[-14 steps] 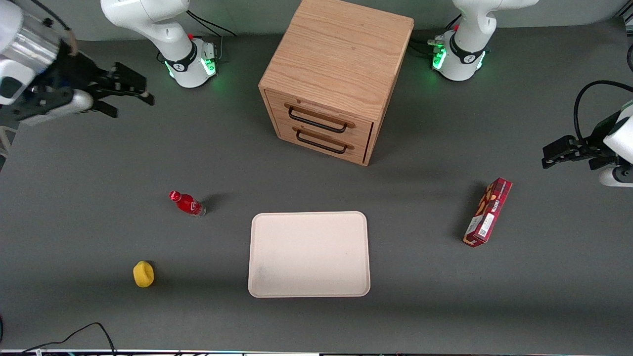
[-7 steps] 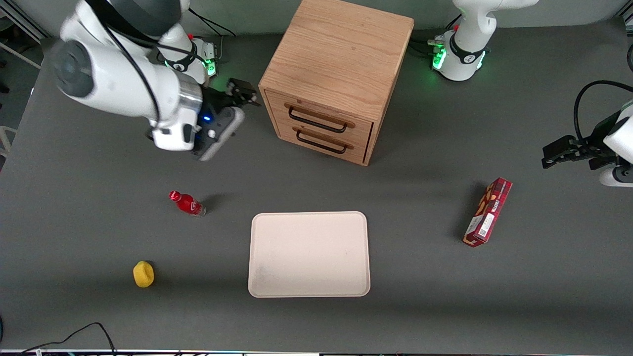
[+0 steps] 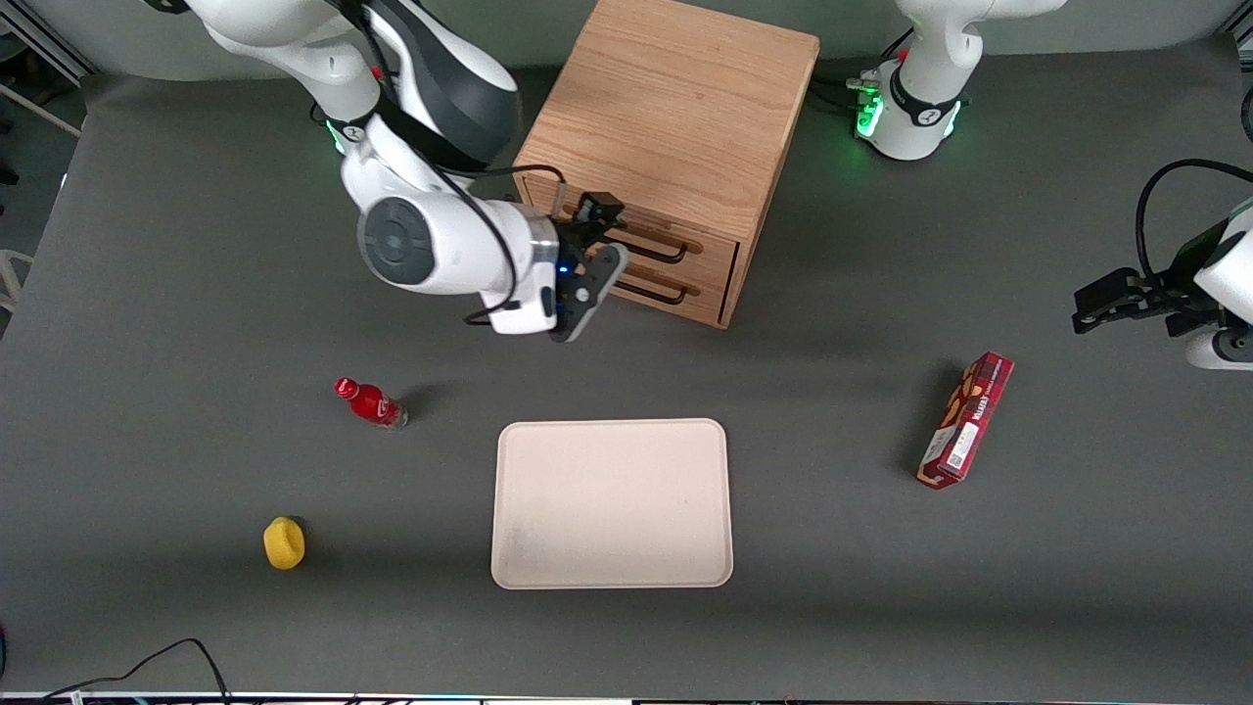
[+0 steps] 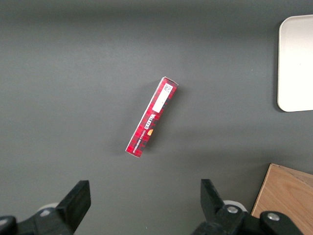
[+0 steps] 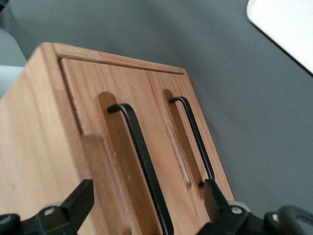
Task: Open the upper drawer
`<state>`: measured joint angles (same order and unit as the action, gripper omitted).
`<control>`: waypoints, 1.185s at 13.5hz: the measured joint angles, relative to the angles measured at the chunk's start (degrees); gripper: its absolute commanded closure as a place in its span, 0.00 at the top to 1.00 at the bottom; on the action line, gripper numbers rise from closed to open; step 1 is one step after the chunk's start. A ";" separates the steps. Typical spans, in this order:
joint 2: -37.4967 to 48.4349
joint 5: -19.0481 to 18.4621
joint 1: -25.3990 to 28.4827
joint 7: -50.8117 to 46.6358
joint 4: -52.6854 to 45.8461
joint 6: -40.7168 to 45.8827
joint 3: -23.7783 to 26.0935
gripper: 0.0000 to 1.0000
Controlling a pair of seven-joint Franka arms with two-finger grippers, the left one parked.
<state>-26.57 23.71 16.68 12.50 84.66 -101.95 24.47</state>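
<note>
The oak cabinet [image 3: 675, 108] stands at the table's back middle, with both drawers shut. The upper drawer [image 3: 710, 250] has a thin black bar handle [image 3: 668, 257]; the matching lower drawer [image 3: 707, 300] sits under it. My right gripper [image 3: 607, 233] hovers in front of the drawer fronts at the handles' end toward the working arm, and hides that part of them. In the right wrist view the gripper [image 5: 146, 205] is open, its fingers [image 5: 80, 200] are apart, and the upper handle [image 5: 142, 161] runs between them, untouched. The lower handle [image 5: 193, 137] lies beside it.
A white tray [image 3: 612, 504] lies nearer the front camera than the cabinet. A red bottle [image 3: 372, 403] and a yellow object [image 3: 284, 542] lie toward the working arm's end. A red box [image 3: 965, 419] lies toward the parked arm's end and shows in the left wrist view [image 4: 151, 117].
My right arm has swung in from the working arm's end of the table to the front of the cabinet. The gripper now straddles the upper handle. The drawers have not moved.
</note>
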 measured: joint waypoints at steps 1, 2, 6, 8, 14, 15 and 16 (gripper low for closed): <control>-1.21 -0.94 0.19 0.00 0.04 -1.03 0.82 1.00; -2.12 -1.72 0.34 0.00 0.12 -1.76 1.21 1.00; -3.00 -2.94 0.37 0.00 1.74 -2.67 1.38 1.00; -3.00 -3.65 0.39 0.00 2.88 -3.77 1.53 1.00; -3.10 -5.16 0.43 0.02 5.23 -6.01 2.06 1.00; -3.17 -5.58 0.43 0.02 5.05 -6.01 2.16 1.00; -3.41 -5.91 0.42 0.03 4.66 -5.96 2.19 1.00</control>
<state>-29.97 17.80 17.10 12.53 89.32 -107.91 26.66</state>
